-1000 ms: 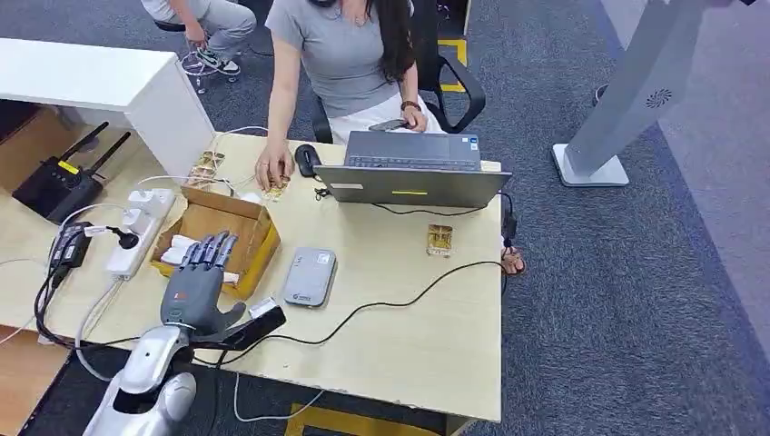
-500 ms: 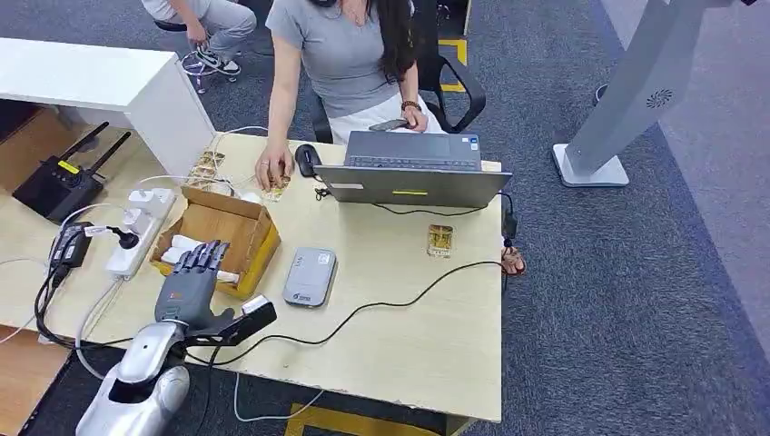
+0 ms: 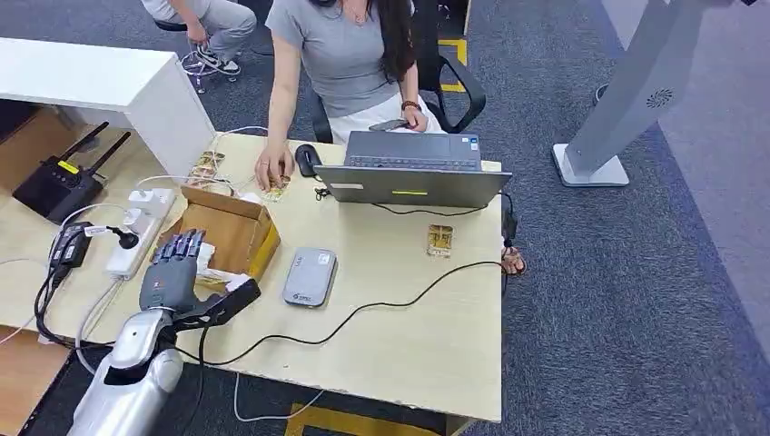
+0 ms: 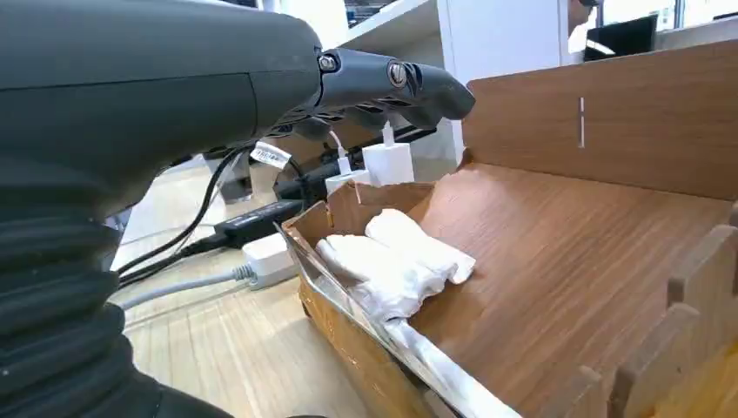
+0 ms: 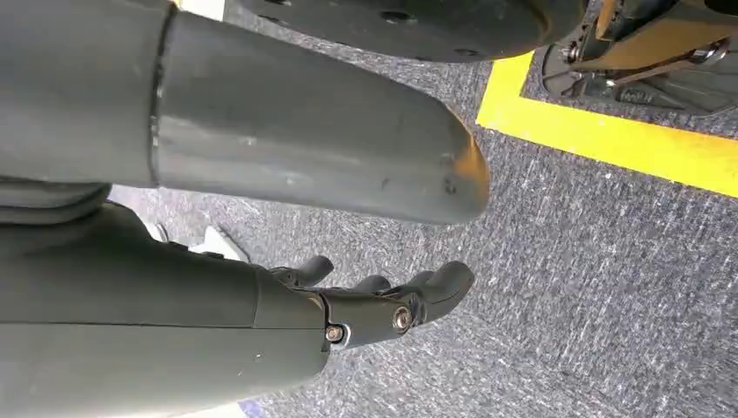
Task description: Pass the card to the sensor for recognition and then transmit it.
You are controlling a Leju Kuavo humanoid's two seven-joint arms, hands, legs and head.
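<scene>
Left robot hand (image 3: 172,277), fingers spread and empty, hovers at the near rim of the open brown cardboard box (image 3: 234,229); inside that box, just beyond the fingertips, lie white wrapped packets (image 4: 396,261), judged the cards.

Brown cardboard box (image 3: 238,233), grey sensor (image 3: 309,276), pale wood table (image 3: 418,318), dark grey left hand (image 3: 174,279), blue-grey speckled carpet (image 3: 626,300)

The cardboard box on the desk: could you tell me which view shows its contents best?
The left wrist view: it looks straight into the cardboard box at the white bundles. The head view shows it whole, the left hand partly covering it.
</scene>
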